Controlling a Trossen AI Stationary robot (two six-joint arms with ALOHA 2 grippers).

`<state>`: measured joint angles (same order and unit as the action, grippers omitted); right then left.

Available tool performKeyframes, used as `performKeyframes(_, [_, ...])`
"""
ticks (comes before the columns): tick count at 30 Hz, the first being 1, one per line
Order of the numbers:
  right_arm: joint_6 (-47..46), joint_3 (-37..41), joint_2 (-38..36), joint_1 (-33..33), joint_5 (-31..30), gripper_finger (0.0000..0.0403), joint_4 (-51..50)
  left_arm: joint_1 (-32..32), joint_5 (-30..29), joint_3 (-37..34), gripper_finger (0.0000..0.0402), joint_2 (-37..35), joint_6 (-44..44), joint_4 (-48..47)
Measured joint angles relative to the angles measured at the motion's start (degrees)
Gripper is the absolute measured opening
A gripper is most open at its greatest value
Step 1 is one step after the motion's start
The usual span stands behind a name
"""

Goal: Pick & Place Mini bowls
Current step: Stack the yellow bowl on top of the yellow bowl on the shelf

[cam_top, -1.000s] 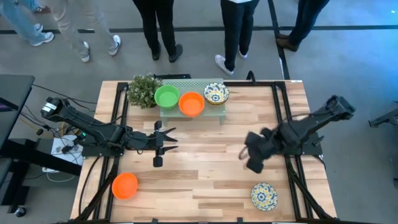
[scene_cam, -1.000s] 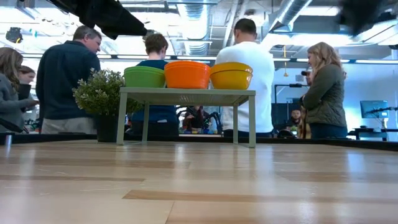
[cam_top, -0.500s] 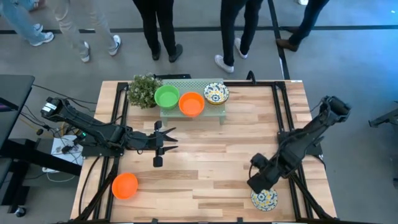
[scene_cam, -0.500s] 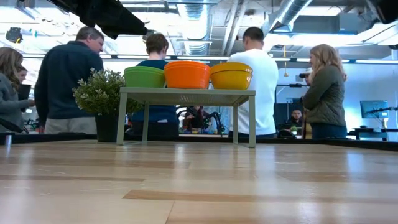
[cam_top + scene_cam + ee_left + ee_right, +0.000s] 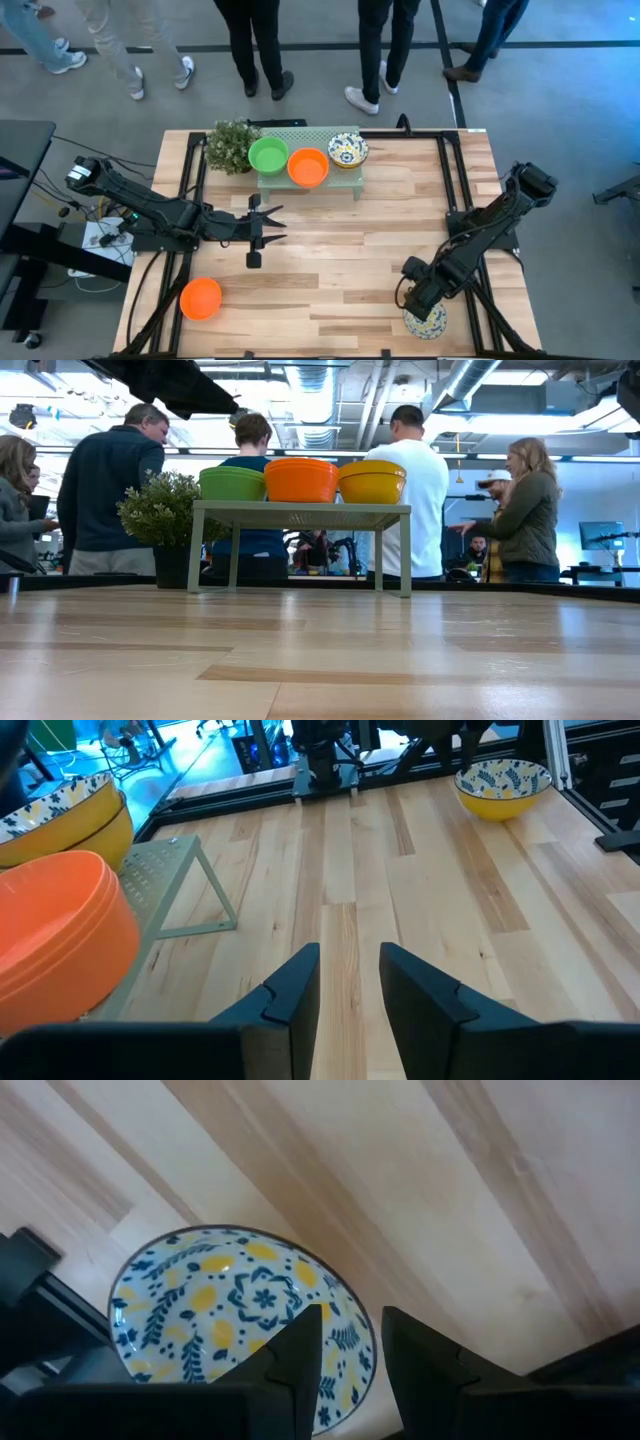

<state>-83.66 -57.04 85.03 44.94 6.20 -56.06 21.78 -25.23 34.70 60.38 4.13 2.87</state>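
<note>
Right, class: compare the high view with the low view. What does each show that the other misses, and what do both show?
Only the high view: the right gripper over the floral bowl, and the loose orange bowl. Only the low view: the standing people's upper bodies. Both: the stand with three bowls, the plant, and the left gripper.

On the pale green stand (image 5: 352,176) at the far side sit a bright green bowl (image 5: 267,155), an orange bowl (image 5: 308,167) and a white bowl with blue-and-yellow floral pattern (image 5: 347,150). A second orange bowl (image 5: 201,298) lies near left; a second floral bowl (image 5: 240,1315), yellow outside, lies near right on the light wood table (image 5: 330,260).
</note>
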Motion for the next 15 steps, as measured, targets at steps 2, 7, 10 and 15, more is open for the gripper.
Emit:
performKeyframes(2, [0.02,0.15,0.09,0.32,-0.05,0.0102,0.95,0.00,0.00,0.00,0.0108,0.00,-0.03,0.10])
performKeyframes(7, [0.02,1.14,0.57,1.30,-0.06,0.0102,1.24,0.00,0.00,0.00,0.0108,0.00,-0.06,0.20])
performKeyframes(10, [-0.28,2.10,0.52,1.30,-0.07,0.0102,2.04,0.00,0.00,0.00,0.0108,0.00,-0.10,0.20])
performKeyframes(15, [0.01,5.51,0.55,1.27,0.21,0.0102,3.98,0.00,0.00,0.00,0.0108,0.00,-0.13,0.20])
